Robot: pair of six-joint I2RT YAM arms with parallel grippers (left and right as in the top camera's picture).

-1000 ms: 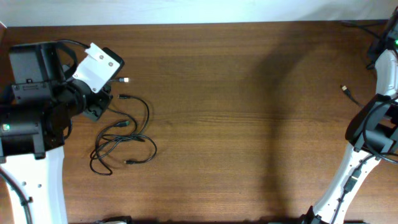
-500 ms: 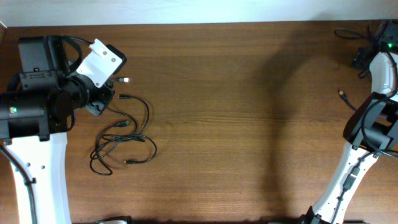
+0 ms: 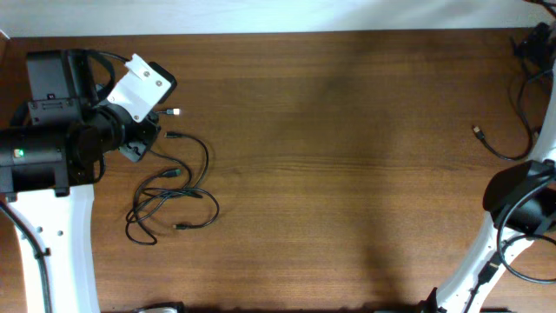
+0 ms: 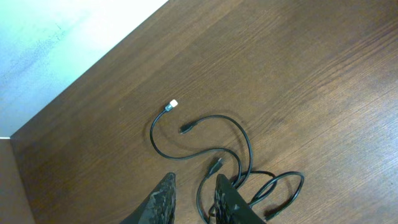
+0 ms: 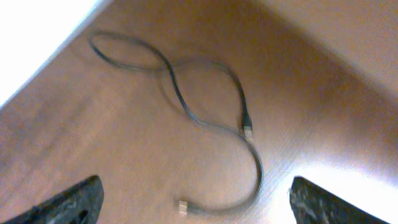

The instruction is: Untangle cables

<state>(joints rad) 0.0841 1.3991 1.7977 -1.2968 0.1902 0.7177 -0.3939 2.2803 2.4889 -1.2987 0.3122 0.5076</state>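
The cables [image 3: 174, 191] lie as a loose black tangle on the left of the brown table, one end with a white tip [image 3: 176, 112]. My left gripper [image 3: 132, 152] hovers at the tangle's upper left. In the left wrist view the cables [image 4: 239, 155] curl just ahead of my left gripper [image 4: 194, 180]. Its jaws stand narrowly apart, with a strand on the table showing in the gap beside the right finger [image 4: 227, 196]. A separate cable [image 3: 502, 149] lies at the far right. In the right wrist view this cable [image 5: 186, 106] lies loose under my right gripper [image 5: 196, 183], which is wide open and empty.
The left arm's bulky black body [image 3: 43, 156] covers the table's left edge. The right arm's white link [image 3: 486, 252] rises from the front right corner. Dark cords [image 3: 530, 43] sit at the back right corner. The table's back edge [image 3: 278, 33] meets a white wall.
My right gripper has opened and drawn back off the right side, leaving the separate cable lying on the table. The left arm shifted slightly up early on; the tangle has not moved.
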